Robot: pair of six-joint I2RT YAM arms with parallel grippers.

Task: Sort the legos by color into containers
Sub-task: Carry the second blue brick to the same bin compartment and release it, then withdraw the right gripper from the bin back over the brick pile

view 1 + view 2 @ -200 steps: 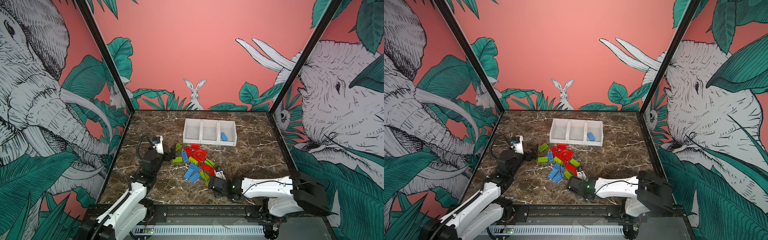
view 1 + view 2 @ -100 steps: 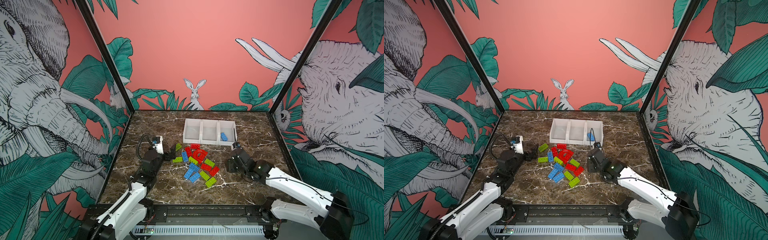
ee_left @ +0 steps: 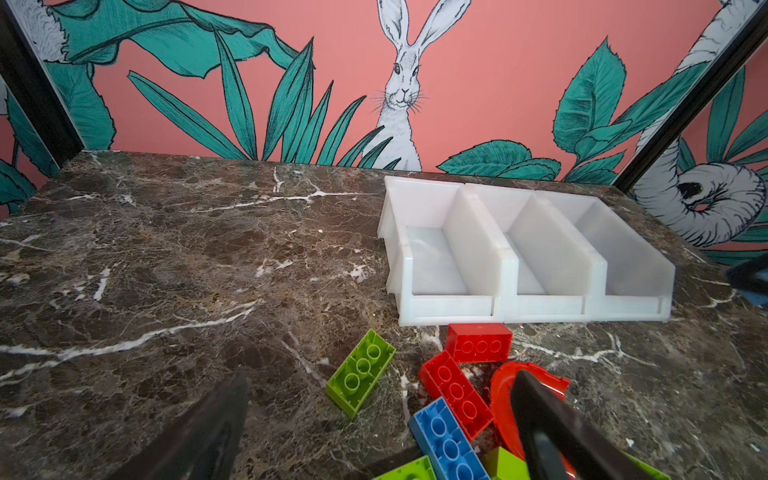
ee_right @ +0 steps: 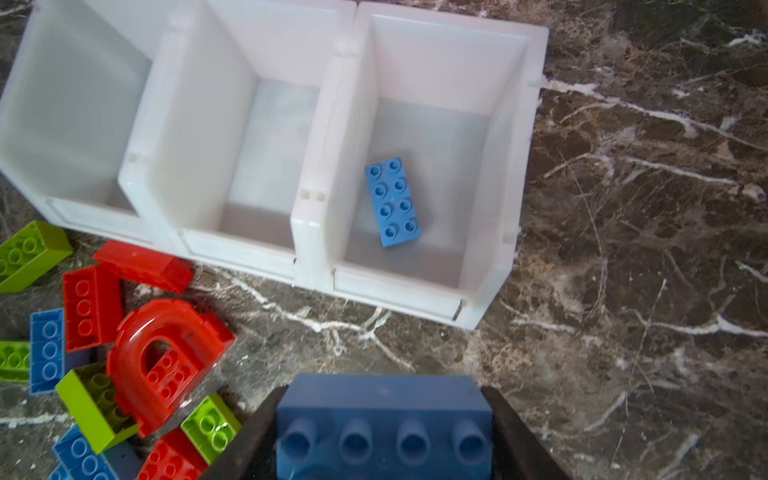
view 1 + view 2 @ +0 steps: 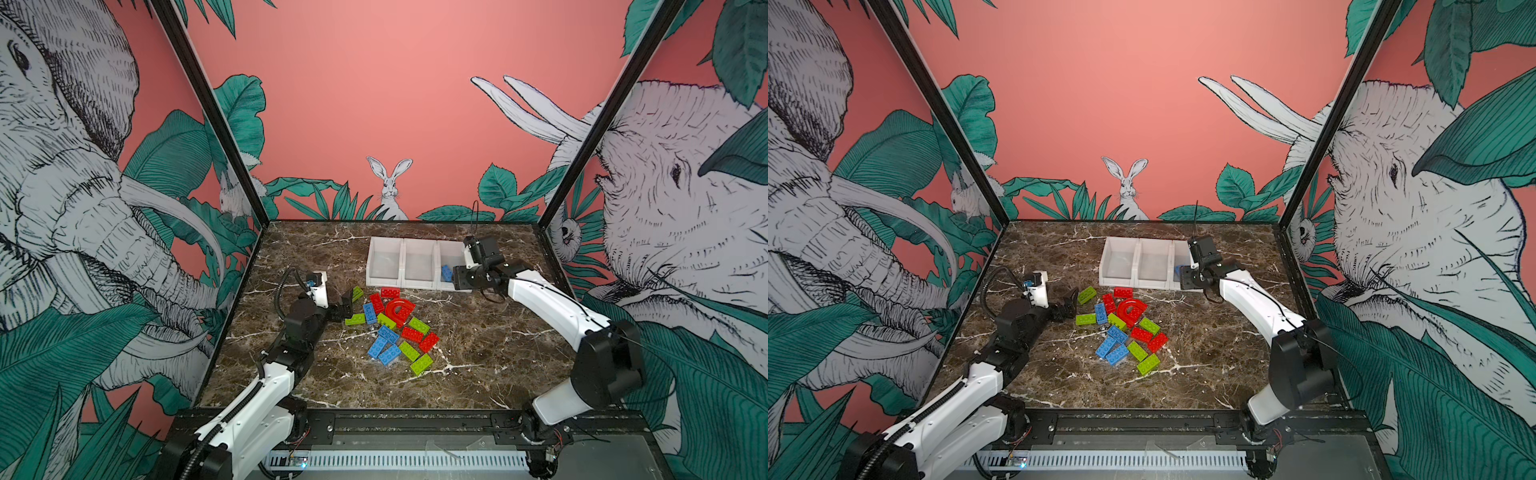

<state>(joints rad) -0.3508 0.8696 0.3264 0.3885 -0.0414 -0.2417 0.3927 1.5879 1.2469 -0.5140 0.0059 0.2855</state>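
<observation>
Three white containers (image 4: 316,124) sit near the desk's far edge; the one nearest the right edge holds a blue brick (image 4: 392,202), studs up; your right pincer (image 4: 382,424), partly spread, grips a second blue brick (image 4: 382,395) at that container's front; the loose legos (image 5: 395,328), red, blue, lime, plus a red arch (image 5: 400,309), lie heaped mid-desk; your left pincer (image 5: 1070,304) gapes wide, empty, beside them.

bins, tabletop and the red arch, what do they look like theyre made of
Bins: likely moulded plastic, milky white, semi-translucent, satin; the walls glow with light through them.
Tabletop: brown marble look with white veins, smooth with a faint sheen; real stone or printed laminate, cannot tell.
Red arch: hard glossy plastic; bright highlights along its curve, moulded studs.
</observation>
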